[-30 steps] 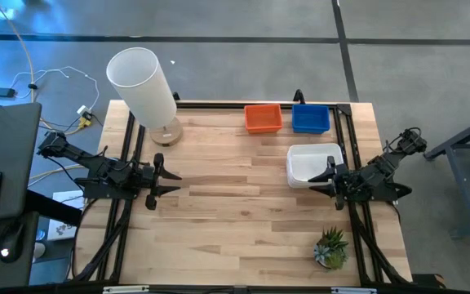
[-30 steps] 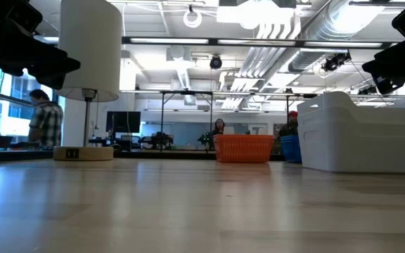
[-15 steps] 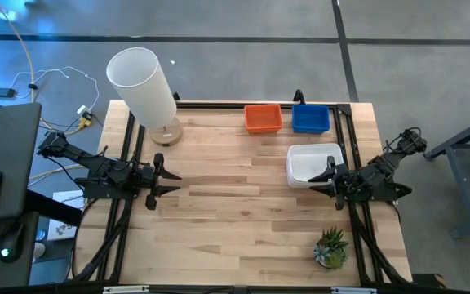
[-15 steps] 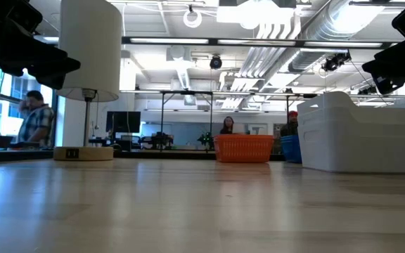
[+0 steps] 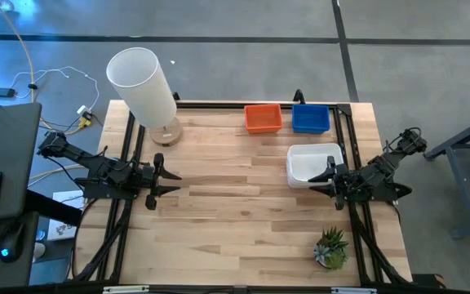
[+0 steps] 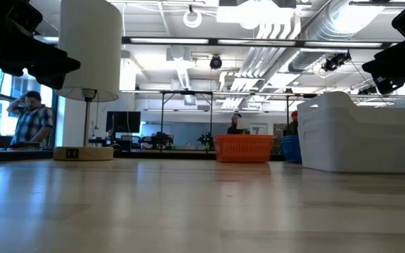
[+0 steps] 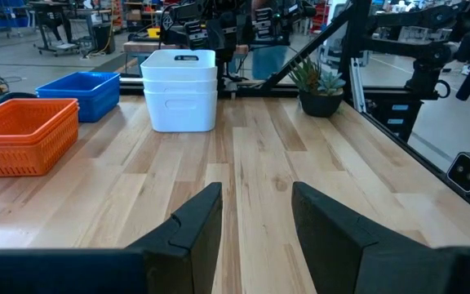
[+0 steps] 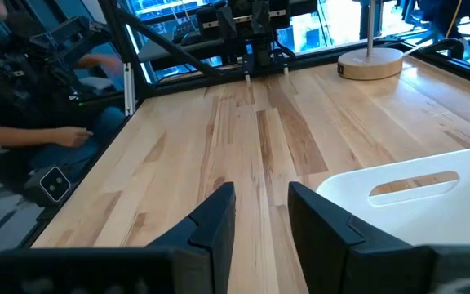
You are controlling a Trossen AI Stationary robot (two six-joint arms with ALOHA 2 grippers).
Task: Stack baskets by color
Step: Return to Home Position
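An orange basket and a blue basket rest on their bases side by side at the table's far edge. Nearer, on the right, stands a white basket; the left wrist view shows two rims on it, one nested in the other. My left gripper hovers open over the table's left side, pointing across at the baskets, with nothing between its fingers. My right gripper hovers open just beside the white basket's near edge, also with nothing between its fingers.
A tall white cylinder lamp stands at the far left corner on a round wooden base. A small potted plant sits near the front right. Bare wood spans the middle between the arms. People show in the room behind.
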